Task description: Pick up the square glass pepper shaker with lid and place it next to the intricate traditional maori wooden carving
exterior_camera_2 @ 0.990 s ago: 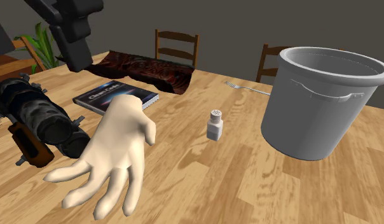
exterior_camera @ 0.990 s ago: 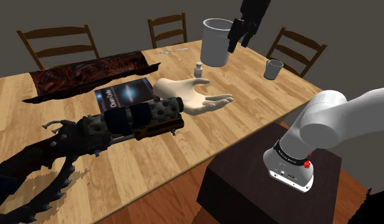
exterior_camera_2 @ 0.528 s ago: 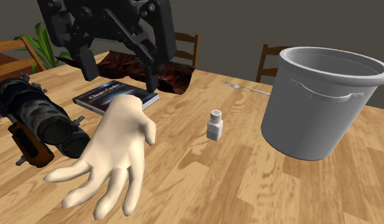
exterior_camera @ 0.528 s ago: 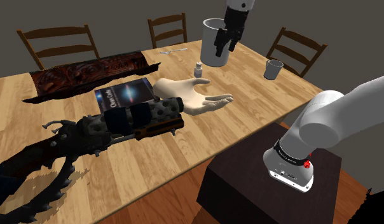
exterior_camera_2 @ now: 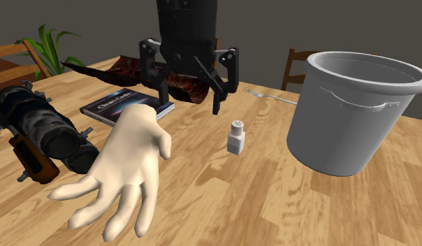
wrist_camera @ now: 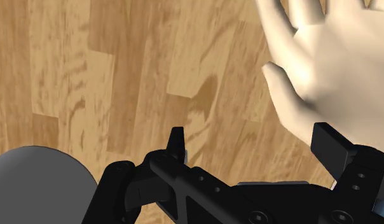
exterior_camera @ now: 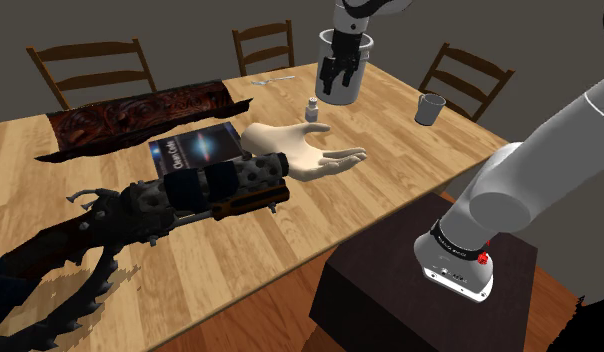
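Item 1, gripper (exterior_camera_2: 190,99): we record it hanging above the table (exterior_camera_2: 223,203), fingers pointing down and spread wide with nothing between them. We judge this the posture for dropping over a small upright thing. In the second exterior view it sits to the left of and nearer the camera than the shaker, not yet over it.

Item 2, pepper shaker (exterior_camera_2: 236,137): we list it upright on bare wood, between the model hand (exterior_camera_2: 133,154) and the grey bucket (exterior_camera_2: 342,119), touching neither. We judge the gaps on both sides leave room for the fingers.
- Body: small, squared, drawn whitish rather than clear
- Lid: round, grey, dotted with holes
- Handling, in our judgement: light, narrow in base, easily tipped by a glancing finger

Item 3, carving (exterior_camera_2: 129,70): long, dark red-brown, lying flat along the far side of the table beyond the book (exterior_camera_2: 126,105). We judge the bare wood off its near end, towards the fork (exterior_camera_2: 272,96), the likeliest spot for setting the shaker down
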